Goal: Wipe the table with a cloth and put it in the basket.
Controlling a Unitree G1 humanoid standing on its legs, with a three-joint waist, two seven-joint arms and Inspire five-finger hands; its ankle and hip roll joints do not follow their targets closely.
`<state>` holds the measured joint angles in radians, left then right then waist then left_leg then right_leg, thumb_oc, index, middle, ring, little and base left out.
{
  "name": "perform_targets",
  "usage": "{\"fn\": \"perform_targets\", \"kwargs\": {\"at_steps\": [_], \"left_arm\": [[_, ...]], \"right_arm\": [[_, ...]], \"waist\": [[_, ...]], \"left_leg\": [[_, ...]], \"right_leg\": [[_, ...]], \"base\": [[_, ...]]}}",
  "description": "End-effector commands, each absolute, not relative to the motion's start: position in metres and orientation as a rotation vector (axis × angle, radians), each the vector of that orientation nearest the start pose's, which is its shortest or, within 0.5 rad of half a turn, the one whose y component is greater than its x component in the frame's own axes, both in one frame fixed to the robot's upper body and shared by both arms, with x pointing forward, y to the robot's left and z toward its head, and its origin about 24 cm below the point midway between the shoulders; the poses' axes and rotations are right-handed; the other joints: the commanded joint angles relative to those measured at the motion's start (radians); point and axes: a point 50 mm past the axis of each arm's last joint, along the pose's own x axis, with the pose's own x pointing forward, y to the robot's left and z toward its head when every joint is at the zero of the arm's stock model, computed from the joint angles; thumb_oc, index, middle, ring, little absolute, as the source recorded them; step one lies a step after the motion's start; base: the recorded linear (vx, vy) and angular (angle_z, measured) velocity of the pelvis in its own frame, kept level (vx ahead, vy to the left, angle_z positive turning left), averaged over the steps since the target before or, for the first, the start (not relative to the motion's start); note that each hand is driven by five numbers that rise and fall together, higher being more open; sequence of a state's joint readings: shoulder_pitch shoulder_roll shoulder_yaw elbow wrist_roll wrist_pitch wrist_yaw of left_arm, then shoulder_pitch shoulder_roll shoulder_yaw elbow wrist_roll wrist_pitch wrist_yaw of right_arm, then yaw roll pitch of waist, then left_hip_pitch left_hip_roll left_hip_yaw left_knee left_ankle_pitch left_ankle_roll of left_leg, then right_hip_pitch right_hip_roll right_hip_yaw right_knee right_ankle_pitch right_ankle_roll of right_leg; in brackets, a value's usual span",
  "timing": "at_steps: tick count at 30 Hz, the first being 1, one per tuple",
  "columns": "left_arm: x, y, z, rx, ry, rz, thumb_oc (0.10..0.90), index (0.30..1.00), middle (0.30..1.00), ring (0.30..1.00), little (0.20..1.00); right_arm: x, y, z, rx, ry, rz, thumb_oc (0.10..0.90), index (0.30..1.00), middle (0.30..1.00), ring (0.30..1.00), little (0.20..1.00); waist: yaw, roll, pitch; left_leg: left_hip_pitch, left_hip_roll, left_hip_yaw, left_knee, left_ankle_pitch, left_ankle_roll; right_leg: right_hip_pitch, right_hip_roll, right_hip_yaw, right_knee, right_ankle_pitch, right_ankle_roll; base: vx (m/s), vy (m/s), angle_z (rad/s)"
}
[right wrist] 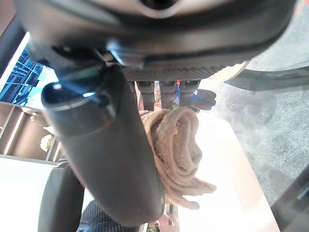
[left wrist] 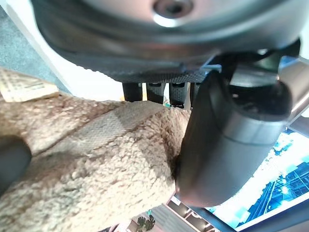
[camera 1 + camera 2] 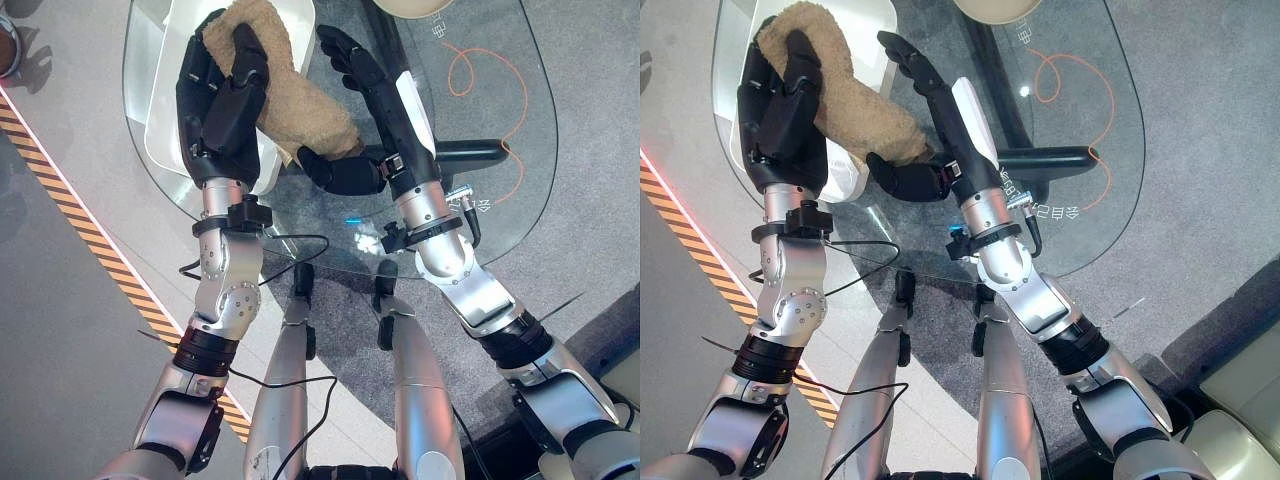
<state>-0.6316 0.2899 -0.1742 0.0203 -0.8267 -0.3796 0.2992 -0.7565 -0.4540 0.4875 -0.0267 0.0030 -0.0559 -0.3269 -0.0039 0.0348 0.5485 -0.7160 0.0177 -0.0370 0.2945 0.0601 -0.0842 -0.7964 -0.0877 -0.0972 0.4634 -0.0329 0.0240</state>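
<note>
A tan fluffy cloth is held up above the glass table. My left hand is shut on its upper end, thumb across the front and fingers curled behind. The cloth hangs down to the right towards my right hand, whose fingers are straight and whose thumb touches the cloth's lower end. In the left wrist view the cloth lies against the thumb. In the right wrist view its bunched end sits between the thumb and the straight fingers.
A white tray stands on the glass at the left. A beige round object sits at the far edge. An orange cable and a black bar lie below the glass. Striped floor tape runs on the left.
</note>
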Motion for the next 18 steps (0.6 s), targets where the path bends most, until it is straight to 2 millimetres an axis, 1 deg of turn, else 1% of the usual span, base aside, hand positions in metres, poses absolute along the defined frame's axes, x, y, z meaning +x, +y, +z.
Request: {"fn": "perform_targets", "kwargs": {"at_steps": [1, 9, 11, 12, 16, 18], "left_arm": [[0.272, 0.159, 0.311, -0.664, -1.216, -0.149, 0.100, 0.300, 0.300, 0.300, 0.200], [0.271, 0.167, 0.313, -0.633, -1.254, -0.070, 0.100, 0.300, 0.300, 0.300, 0.200], [0.271, 0.169, 0.313, -0.623, -1.261, -0.049, 0.100, 0.300, 0.300, 0.300, 0.200], [0.271, 0.171, 0.315, -0.617, -1.270, -0.032, 0.100, 0.300, 0.300, 0.300, 0.200], [0.271, 0.174, 0.316, -0.612, -1.287, 0.010, 0.100, 0.300, 0.300, 0.300, 0.200], [0.271, 0.175, 0.315, -0.614, -1.286, 0.020, 0.100, 0.300, 0.300, 0.300, 0.200]], "right_arm": [[0.266, -0.073, 0.309, -0.271, -1.235, 0.181, 0.800, 0.900, 0.900, 0.900, 0.900], [0.267, -0.079, 0.311, -0.271, -1.248, 0.140, 0.800, 0.900, 0.900, 0.900, 0.900], [0.268, -0.080, 0.310, -0.269, -1.244, 0.132, 0.800, 0.900, 0.900, 0.900, 0.900], [0.268, -0.081, 0.311, -0.271, -1.245, 0.126, 0.800, 0.900, 0.900, 0.900, 0.900], [0.270, -0.084, 0.311, -0.273, -1.241, 0.116, 0.800, 0.900, 0.900, 0.900, 0.900], [0.271, -0.084, 0.310, -0.273, -1.236, 0.114, 0.800, 0.900, 0.900, 0.900, 0.900]], "waist": [[0.008, -0.009, -0.028], [0.005, -0.008, -0.028], [0.004, -0.008, -0.028], [0.003, -0.008, -0.028], [0.003, -0.008, -0.028], [0.002, -0.008, -0.028]], "left_leg": [[0.027, -0.079, 0.064, 0.001, -0.036, 0.047], [0.024, -0.077, 0.065, 0.006, -0.037, 0.044], [0.029, -0.076, 0.065, 0.009, -0.046, 0.043], [0.024, -0.075, 0.066, 0.006, -0.038, 0.044], [0.025, -0.074, 0.067, 0.005, -0.037, 0.043], [0.031, -0.074, 0.067, 0.008, -0.046, 0.042]], "right_leg": [[0.073, 0.077, -0.015, -0.055, -0.031, 0.019], [0.069, 0.077, -0.012, -0.051, -0.033, 0.019], [0.074, 0.076, -0.011, -0.045, -0.042, 0.020], [0.069, 0.077, -0.011, -0.049, -0.034, 0.018], [0.071, 0.076, -0.010, -0.051, -0.036, 0.017], [0.077, 0.075, -0.010, -0.048, -0.044, 0.018]], "base": [[0.00, 0.000, 0.00], [0.00, 0.000, 0.00], [0.00, 0.000, 0.00], [0.00, 0.000, 0.00], [0.00, 0.000, 0.00], [0.00, 0.000, 0.00]]}}
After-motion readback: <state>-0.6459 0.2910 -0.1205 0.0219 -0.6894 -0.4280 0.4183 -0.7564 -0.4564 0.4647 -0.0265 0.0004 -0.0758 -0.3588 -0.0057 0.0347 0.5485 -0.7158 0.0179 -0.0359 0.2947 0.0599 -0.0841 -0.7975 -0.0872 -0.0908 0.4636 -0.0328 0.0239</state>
